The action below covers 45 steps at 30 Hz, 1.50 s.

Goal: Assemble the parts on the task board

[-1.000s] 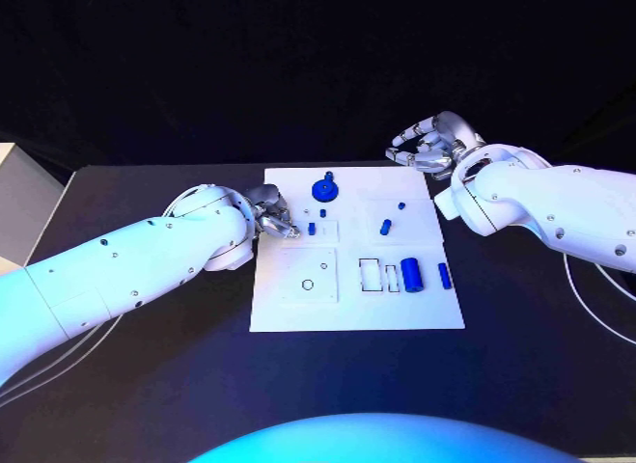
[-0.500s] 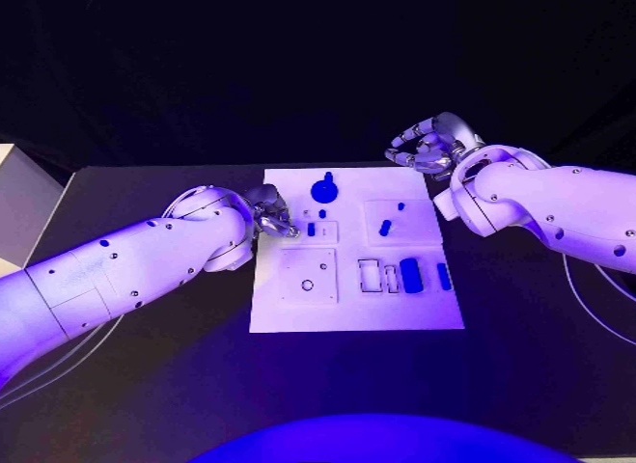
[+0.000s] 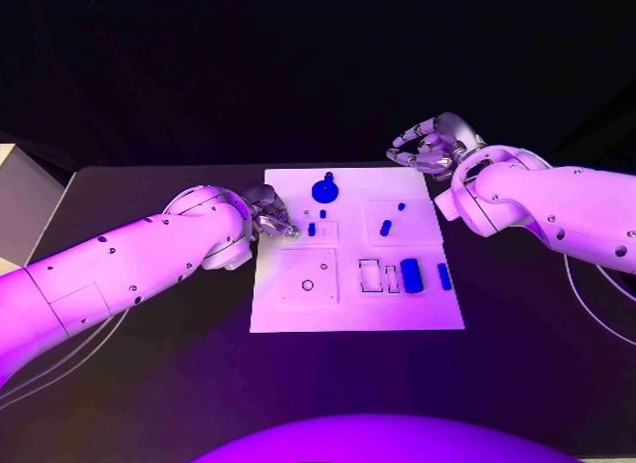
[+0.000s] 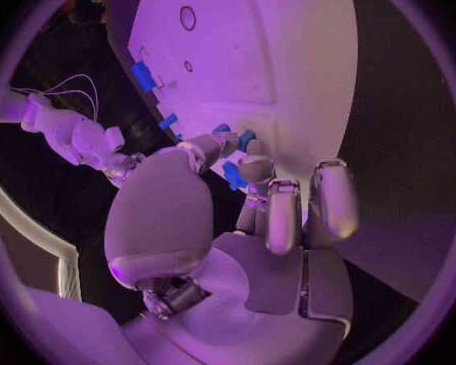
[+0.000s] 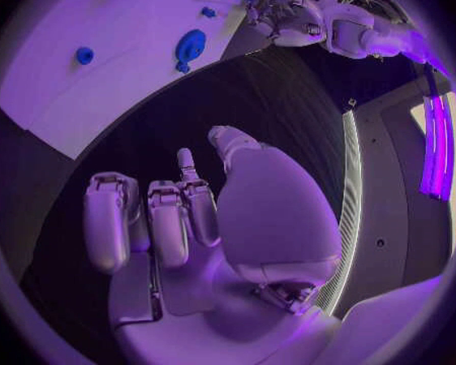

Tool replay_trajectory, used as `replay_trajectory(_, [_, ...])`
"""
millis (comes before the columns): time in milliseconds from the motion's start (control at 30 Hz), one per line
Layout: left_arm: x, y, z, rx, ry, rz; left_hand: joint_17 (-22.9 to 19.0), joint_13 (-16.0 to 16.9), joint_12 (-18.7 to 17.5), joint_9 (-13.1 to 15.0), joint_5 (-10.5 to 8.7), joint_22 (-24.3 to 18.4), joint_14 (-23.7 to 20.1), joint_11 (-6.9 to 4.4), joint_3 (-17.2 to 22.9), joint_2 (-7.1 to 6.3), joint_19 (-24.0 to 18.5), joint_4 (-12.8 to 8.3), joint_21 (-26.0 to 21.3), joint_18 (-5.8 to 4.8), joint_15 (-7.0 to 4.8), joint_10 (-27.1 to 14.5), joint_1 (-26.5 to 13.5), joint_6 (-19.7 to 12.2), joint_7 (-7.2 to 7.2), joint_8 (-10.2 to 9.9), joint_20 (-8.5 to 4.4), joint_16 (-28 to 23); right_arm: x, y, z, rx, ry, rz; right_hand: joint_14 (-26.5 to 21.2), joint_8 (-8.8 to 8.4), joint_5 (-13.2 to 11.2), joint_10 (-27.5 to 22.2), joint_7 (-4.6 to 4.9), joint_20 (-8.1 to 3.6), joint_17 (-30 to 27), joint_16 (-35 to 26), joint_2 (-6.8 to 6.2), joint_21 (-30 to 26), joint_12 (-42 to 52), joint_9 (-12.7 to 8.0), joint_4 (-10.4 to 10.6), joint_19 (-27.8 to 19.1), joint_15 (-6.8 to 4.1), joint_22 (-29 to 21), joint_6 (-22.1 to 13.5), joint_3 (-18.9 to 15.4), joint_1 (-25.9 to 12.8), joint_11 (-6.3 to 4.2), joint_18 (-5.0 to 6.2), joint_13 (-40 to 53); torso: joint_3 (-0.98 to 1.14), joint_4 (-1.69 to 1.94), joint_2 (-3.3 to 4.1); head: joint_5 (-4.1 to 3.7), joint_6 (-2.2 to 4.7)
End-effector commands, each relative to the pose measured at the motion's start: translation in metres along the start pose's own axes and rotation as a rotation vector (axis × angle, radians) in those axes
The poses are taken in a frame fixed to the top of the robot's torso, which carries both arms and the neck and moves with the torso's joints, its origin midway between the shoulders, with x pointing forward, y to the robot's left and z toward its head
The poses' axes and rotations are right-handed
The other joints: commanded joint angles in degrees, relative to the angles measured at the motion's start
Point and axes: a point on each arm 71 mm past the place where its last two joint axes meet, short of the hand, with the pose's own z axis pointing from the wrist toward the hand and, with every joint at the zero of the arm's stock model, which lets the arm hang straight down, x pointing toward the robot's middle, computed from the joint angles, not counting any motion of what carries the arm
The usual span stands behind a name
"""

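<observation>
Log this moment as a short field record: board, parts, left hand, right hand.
board: white task board in the middle of the black table
parts: blue pieces on the board, a large round one near its far edge
left hand: left hand at the board's left edge, fingertips just short of a small blue part
right hand: right hand beyond the board's far right corner, fingers curled, holding nothing

I see a black table [image 3: 151, 386] with a matte top, its far edge running straight across under a dark backdrop [image 3: 262, 77] that takes up the whole upper part of my head view. At the table's left end a white box [image 3: 9, 198] stands just beside it. In the right wrist view a bright vertical light strip [image 5: 434, 130] glows at the room's edge. Everything sits under purple light.
</observation>
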Motion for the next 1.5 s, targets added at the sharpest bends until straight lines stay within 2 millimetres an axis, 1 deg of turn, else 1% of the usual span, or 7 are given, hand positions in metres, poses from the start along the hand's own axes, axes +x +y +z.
replay_trajectory(33, [0.0056, 0.0103, 0.0018, -0.055, 0.041, -0.012, 11.5, -0.2, -0.4, 0.3, -0.18, -0.1, 5.1, 0.08, -1.4, 0.59, -0.5, 1.4, -0.3, 0.06, 0.00, -0.5, -0.7, 0.1, -0.24, -0.3, 0.04, -0.3, 0.0006, 0.0007, -0.0002, -0.012, 0.007, -0.002, 5.9, 0.26, 0.2, 1.2, 0.07, -0.12, 14.4, -0.1, -0.20, -0.3, 0.3, -0.1, 0.0, 3.3, 0.04, 7.0, -0.4, 0.2, -0.5, 0.02, 0.06, 10.5, -0.02, 0.01, 0.01, 0.02, 0.00])
replay_trajectory(167, [0.0054, 0.0108, 0.0023, -0.057, 0.041, -0.029, 11.4, -0.4, -0.5, 0.3, -0.15, -0.2, 5.1, 0.11, -1.8, 0.74, -0.6, 1.8, -0.4, 0.07, 0.01, -0.6, -0.7, -0.2, -0.19, -0.5, 0.05, -0.4, 0.0006, 0.0005, -0.0002, -0.011, 0.008, -0.002, 5.9, 0.26, 0.2, 1.2, 0.07, -0.12, 14.4, -0.1, -0.20, -0.3, 0.3, -0.1, 0.0, 3.3, 0.04, 7.0, -0.4, 0.2, -0.5, 0.02, 0.06, 10.5, -0.01, -0.04, 0.00, 0.06, -0.03])
replay_trajectory(400, [0.0052, 0.0119, 0.0028, -0.058, 0.045, -0.066, 11.1, -2.7, -2.1, -0.5, -0.03, -0.9, 5.0, 0.85, -3.1, 1.55, -1.0, 2.6, -0.9, 0.19, 0.53, -2.4, 0.6, -1.9, 0.78, -2.8, 0.41, -0.5, 0.0012, -0.0006, -0.0003, -0.009, 0.009, -0.002, 5.9, 0.26, 0.2, 1.2, 0.07, -0.12, 14.4, -0.1, -0.20, -0.3, 0.3, -0.1, 0.0, 3.3, 0.04, 7.0, -0.4, 0.2, -0.5, 0.02, 0.06, 10.5, 0.01, -0.03, 0.03, 0.05, -0.01])
replay_trajectory(1067, [0.0049, 0.0161, 0.0027, -0.074, 0.060, -0.071, 11.1, -2.5, -1.5, -0.2, -0.70, -1.3, 4.9, 1.43, -11.6, -0.05, -1.2, 8.4, -1.4, 0.32, 1.09, -3.3, -1.2, -1.0, 1.33, -4.0, 1.09, -0.5, 0.0012, -0.0018, -0.0007, -0.007, 0.008, -0.002, 5.9, 0.25, 0.3, 1.1, 0.07, -0.12, 14.3, -0.1, -0.26, -0.3, 0.2, -0.1, 0.0, 3.3, 0.04, 7.0, -0.4, 0.4, -0.6, 0.02, 0.07, 10.5, -0.03, -0.02, 0.00, 0.03, 0.02])
replay_trajectory(1200, [0.0051, 0.0163, 0.0021, -0.075, 0.065, -0.069, 11.2, -2.6, -1.4, 0.0, -4.15, -1.2, 4.9, 1.48, -14.1, -0.03, -1.2, 10.1, -1.4, 0.31, 1.14, -3.4, -1.2, -0.9, 1.37, -4.2, 1.13, -0.4, 0.0013, -0.0020, -0.0007, -0.007, 0.007, -0.002, 5.9, 0.25, 0.3, 1.1, 0.07, -0.12, 14.3, -0.1, -0.26, -0.3, 0.2, -0.1, 0.0, 3.3, 0.04, 7.0, -0.4, 0.4, -0.6, 0.02, 0.07, 10.5, -0.04, 0.00, 0.00, -0.01, 0.01])
replay_trajectory(1233, [0.0051, 0.0163, 0.0018, -0.075, 0.065, -0.068, 11.2, -2.7, -1.3, 0.1, -5.66, -1.2, 4.9, 1.50, -15.0, 0.15, -1.2, 10.2, -1.4, 0.31, 1.16, -3.4, -1.4, -0.9, 1.39, -4.3, 1.15, -0.5, 0.0013, -0.0021, -0.0008, -0.006, 0.007, -0.002, 5.9, 0.25, 0.3, 1.1, 0.07, -0.12, 14.3, -0.1, -0.26, -0.3, 0.2, -0.1, 0.0, 3.3, 0.04, 7.0, -0.4, 0.4, -0.6, 0.02, 0.07, 10.5, -0.05, -0.01, 0.01, -0.02, 0.01])
replay_trajectory(1500, [0.0045, 0.0165, 0.0001, -0.073, 0.064, -0.068, 11.2, -2.9, -1.1, 0.4, -12.17, -1.1, 4.9, 1.56, -19.2, 1.45, -1.1, 10.3, -1.4, 0.31, 1.23, -3.5, -2.4, -0.8, 1.41, -4.7, 1.23, -0.4, 0.0014, -0.0029, -0.0011, -0.005, 0.007, -0.001, 5.9, 0.25, 0.3, 1.1, 0.07, -0.12, 14.3, -0.1, -0.26, -0.3, 0.2, -0.1, 0.0, 3.3, 0.04, 7.0, -0.4, 0.4, -0.6, 0.02, 0.07, 10.5, -0.07, 0.00, 0.03, -0.04, -0.03])
